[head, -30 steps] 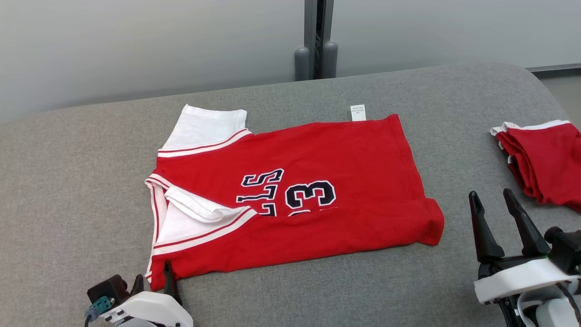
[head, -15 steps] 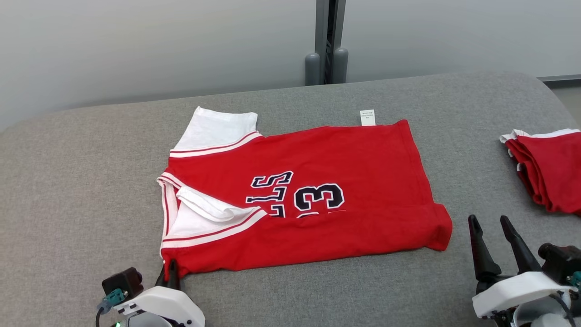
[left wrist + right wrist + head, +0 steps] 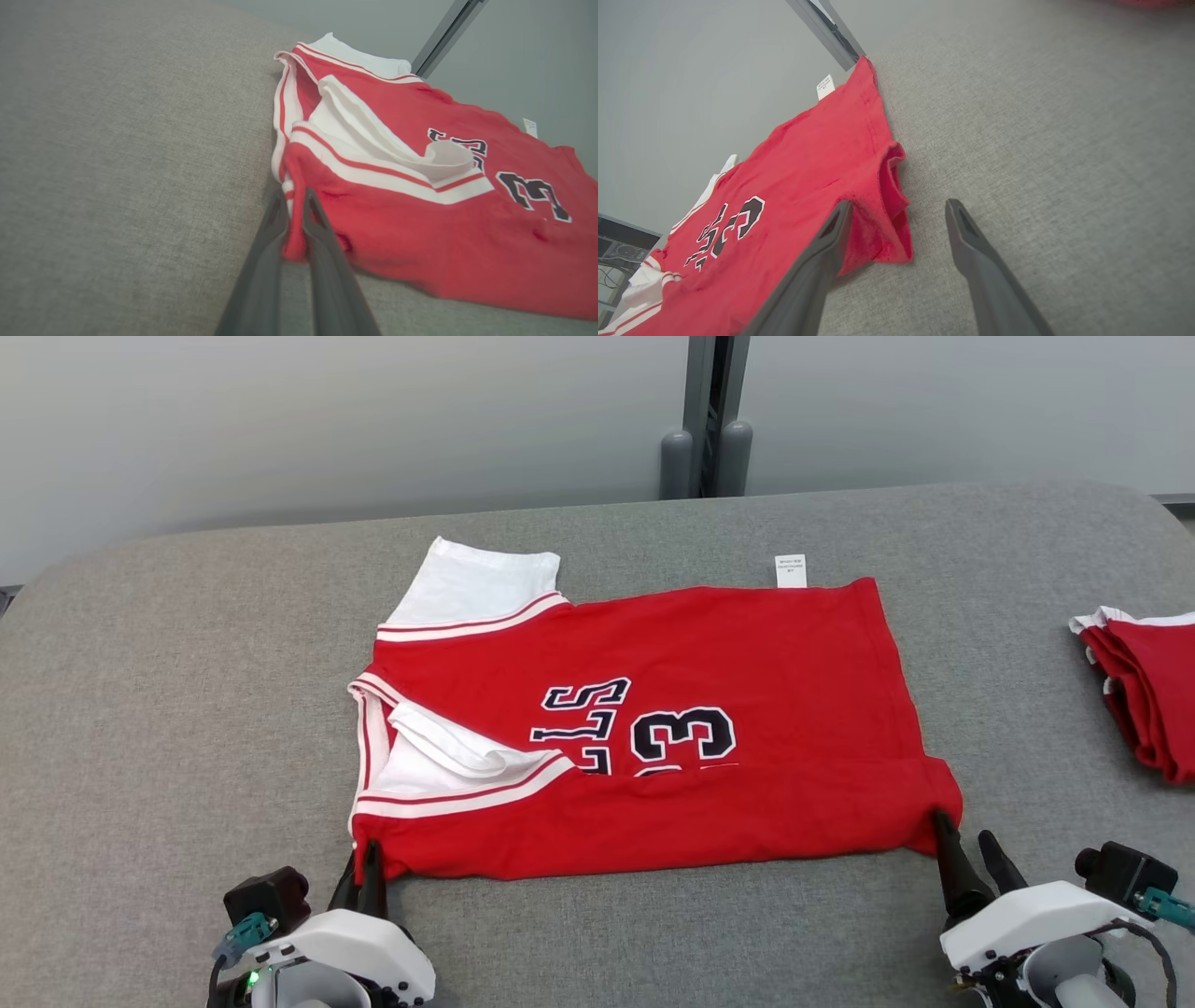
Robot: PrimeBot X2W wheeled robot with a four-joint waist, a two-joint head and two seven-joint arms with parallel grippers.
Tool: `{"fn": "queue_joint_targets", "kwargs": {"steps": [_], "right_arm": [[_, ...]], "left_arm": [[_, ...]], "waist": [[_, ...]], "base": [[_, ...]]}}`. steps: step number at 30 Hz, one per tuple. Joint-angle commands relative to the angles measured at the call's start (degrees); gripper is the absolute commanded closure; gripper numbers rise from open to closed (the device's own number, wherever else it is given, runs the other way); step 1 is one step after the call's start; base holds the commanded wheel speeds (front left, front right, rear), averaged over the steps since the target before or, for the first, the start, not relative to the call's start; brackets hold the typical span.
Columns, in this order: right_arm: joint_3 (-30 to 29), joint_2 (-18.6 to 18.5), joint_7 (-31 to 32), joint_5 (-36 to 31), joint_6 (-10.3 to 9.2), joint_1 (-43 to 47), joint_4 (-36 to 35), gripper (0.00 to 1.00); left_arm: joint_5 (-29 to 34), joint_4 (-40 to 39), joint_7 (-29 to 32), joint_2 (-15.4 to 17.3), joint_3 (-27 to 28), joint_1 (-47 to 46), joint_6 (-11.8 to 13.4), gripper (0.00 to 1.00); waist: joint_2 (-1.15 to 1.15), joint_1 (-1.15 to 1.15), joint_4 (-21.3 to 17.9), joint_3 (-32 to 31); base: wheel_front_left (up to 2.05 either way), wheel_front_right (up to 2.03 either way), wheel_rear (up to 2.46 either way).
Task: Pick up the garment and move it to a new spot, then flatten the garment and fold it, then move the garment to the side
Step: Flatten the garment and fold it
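Note:
The garment (image 3: 672, 709) is a red jersey with white sleeves and a dark "33", lying flat on the grey table (image 3: 168, 709). My left gripper (image 3: 367, 861) sits at its near left corner, shut on the red hem. The left wrist view shows the garment (image 3: 420, 224) with that corner pinched in my left gripper (image 3: 294, 200). My right gripper (image 3: 964, 831) is open at the near right corner. In the right wrist view the garment (image 3: 808, 186) has its folded corner between the fingers of my right gripper (image 3: 900, 207), the left finger against the cloth.
A second red folded garment (image 3: 1144, 681) lies at the table's right edge. A white label (image 3: 790, 570) sticks out past the jersey's far hem. A grey post (image 3: 714, 420) stands behind the table against the wall. Bare grey surface runs along the left side.
The left gripper has shut on the near left corner. My right gripper has come down to the near right corner, still open. The head camera has shifted.

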Motion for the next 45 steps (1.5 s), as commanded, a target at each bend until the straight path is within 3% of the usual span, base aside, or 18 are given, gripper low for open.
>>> {"fn": "queue_joint_targets", "kwargs": {"steps": [1,11,22,23,24,25,37,45], "right_arm": [[0.43,-0.2,0.57,1.84,0.0,-0.66,0.67,0.0],[5.22,-1.46,2.34,12.19,-0.01,-2.64,3.82,0.0],[8.71,-2.79,3.08,20.4,-0.01,-3.9,2.24,0.0],[9.17,-2.99,2.96,20.85,-0.01,-3.91,2.24,0.24],[9.64,-3.34,2.55,20.98,-0.01,-3.92,2.27,0.72],[9.96,-3.64,1.97,21.32,0.0,-3.93,2.2,1.0],[14.16,-7.9,-1.1,24.49,0.0,-3.16,-0.53,1.0],[17.82,-12.12,1.6,26.7,0.0,-1.44,-3.25,1.0]], "left_arm": [[0.29,-0.45,-0.27,0.56,-0.03,-0.1,0.26,1.0],[0.41,-1.51,-0.12,0.83,-0.54,0.0,0.72,1.0],[0.17,-1.87,0.38,0.94,-1.22,-0.31,0.96,1.0],[0.1,-1.88,0.39,0.95,-1.25,-0.35,0.94,1.0],[0.03,-1.87,0.38,0.98,-1.26,-0.38,0.91,1.0],[-0.03,-1.84,0.38,1.01,-1.26,-0.39,0.95,1.0],[-0.2,-1.65,0.97,2.45,-1.4,0.25,1.24,1.0],[1.11,-4.03,5.24,4.31,-4.16,1.82,0.12,1.0]], "waist": [[0.0,0.0,0.28,0.26],[0.0,0.0,1.4,1.12],[0.0,0.0,1.77,1.74],[0.0,0.0,1.79,1.7],[0.0,0.0,1.79,1.65],[0.0,0.0,1.77,1.59],[0.0,0.0,1.29,-0.16],[0.0,0.0,1.15,-2.39]], "base": [[0.0,0.0,0.0],[0.0,0.0,0.0],[0.0,0.0,0.0],[0.0,0.0,0.0],[0.0,0.0,0.0],[0.0,0.0,0.0],[0.0,0.0,0.0],[0.0,0.0,0.0]]}}
